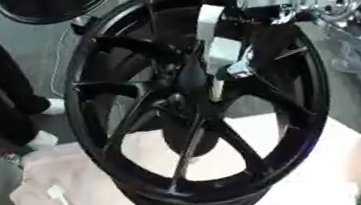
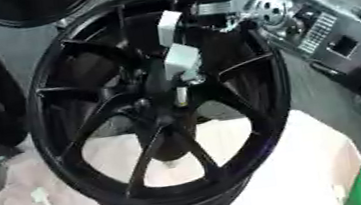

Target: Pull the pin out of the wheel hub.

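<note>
Right hand [image 1: 222, 50] directly above pin [image 1: 216, 89]

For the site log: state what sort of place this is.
Probably a workshop or a test bench for wheel assembly. A black spoked wheel lies face up on a pale cloth-covered table, more dark round wheel-like shapes sit behind it, and grey metal equipment lies at the right.
</note>
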Motion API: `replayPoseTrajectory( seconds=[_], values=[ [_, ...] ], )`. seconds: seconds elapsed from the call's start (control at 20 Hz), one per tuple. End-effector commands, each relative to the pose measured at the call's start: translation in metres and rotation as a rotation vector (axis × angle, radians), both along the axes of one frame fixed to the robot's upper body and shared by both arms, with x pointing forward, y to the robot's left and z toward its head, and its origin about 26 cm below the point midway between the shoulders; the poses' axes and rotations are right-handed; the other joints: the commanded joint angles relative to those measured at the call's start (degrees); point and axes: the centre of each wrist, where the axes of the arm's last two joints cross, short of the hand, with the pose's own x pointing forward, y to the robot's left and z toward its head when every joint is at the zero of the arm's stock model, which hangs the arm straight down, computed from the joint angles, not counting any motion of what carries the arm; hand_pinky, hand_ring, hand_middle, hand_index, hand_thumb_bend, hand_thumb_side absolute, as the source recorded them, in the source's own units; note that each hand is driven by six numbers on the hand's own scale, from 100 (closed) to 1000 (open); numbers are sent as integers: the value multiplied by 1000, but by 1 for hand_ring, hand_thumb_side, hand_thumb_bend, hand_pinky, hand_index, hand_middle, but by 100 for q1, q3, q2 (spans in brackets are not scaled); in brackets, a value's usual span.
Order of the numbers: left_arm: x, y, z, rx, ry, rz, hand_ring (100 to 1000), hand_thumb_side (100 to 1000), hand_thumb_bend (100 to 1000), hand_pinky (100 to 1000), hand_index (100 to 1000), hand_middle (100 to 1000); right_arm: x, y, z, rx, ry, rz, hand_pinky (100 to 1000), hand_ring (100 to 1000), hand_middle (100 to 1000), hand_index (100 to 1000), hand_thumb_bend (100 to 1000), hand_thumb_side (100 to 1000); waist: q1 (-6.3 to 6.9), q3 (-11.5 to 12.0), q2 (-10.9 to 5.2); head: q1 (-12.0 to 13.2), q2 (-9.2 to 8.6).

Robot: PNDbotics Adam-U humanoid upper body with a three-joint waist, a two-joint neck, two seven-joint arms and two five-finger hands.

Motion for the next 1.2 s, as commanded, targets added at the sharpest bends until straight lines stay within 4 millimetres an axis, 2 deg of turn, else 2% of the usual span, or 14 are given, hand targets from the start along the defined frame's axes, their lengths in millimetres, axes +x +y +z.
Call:
replayPoseTrajectory(
  seconds=[0.05,0.6,0.7,0.75,0.85,1.2],
  values=[
    [0,-1,10,21,-32,-8,774,659,304,723,767,726,0,-2,8,17,-13,-15,724,630,562,705,437,276,18,13,-65,-13,-8],
    [0,-1,9,25,-28,-10,775,662,301,725,767,727,-2,-8,16,65,-51,-52,719,575,460,634,350,215,9,-7,-77,0,-8],
    [0,0,9,26,-28,-9,775,663,300,725,767,728,-3,-9,18,69,-60,-55,718,562,435,628,287,212,12,-7,-78,4,-8],
    [0,0,9,26,-28,-9,775,663,299,725,767,728,-4,-10,20,71,-65,-55,717,555,419,626,191,224,13,-8,-79,4,-8],
    [0,0,9,26,-28,-10,775,663,298,725,767,728,-6,-11,22,68,-76,-51,718,546,392,628,100,240,15,-12,-82,0,-8],
    [0,0,9,26,-27,-11,776,664,296,726,767,728,-11,-19,31,63,-110,-47,711,516,322,621,100,241,21,-22,-85,-3,-8]
  ],
)
